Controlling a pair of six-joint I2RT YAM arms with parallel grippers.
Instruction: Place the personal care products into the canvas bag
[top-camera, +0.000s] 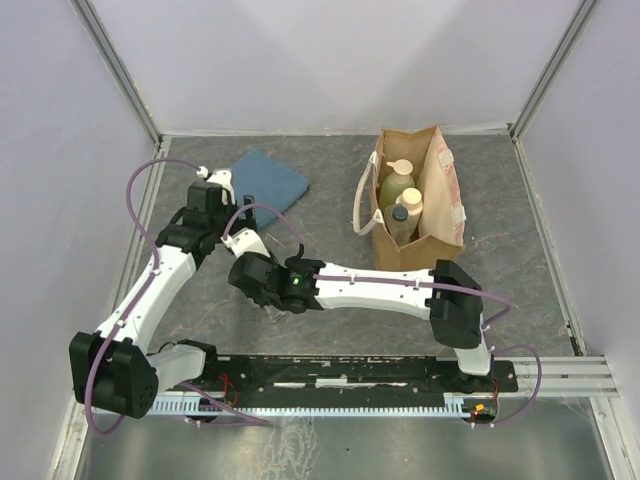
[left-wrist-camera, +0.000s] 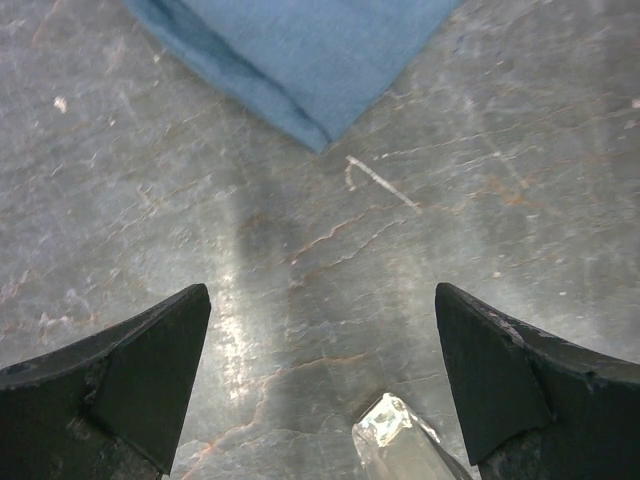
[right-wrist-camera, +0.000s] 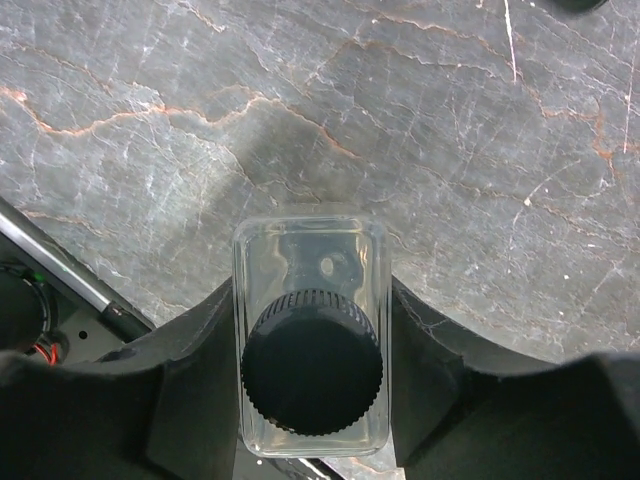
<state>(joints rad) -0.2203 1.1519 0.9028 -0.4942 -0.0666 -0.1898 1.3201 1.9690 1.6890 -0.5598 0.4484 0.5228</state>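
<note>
Clear glossy bottle (right-wrist-camera: 310, 250) (ribbed matt cap (right-wrist-camera: 313, 362)), veined stone-look tabletop (right-wrist-camera: 450, 130)

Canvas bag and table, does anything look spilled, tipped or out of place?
Nothing stands out. The canvas bag holds three bottles with no spill visible, and the right gripper is shut squarely on the clear dark-capped bottle.

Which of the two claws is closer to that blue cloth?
Left. The left gripper, open, hovers just short of the cloth; the right gripper, shut on a bottle, sits farther off, back toward the robot.
</note>
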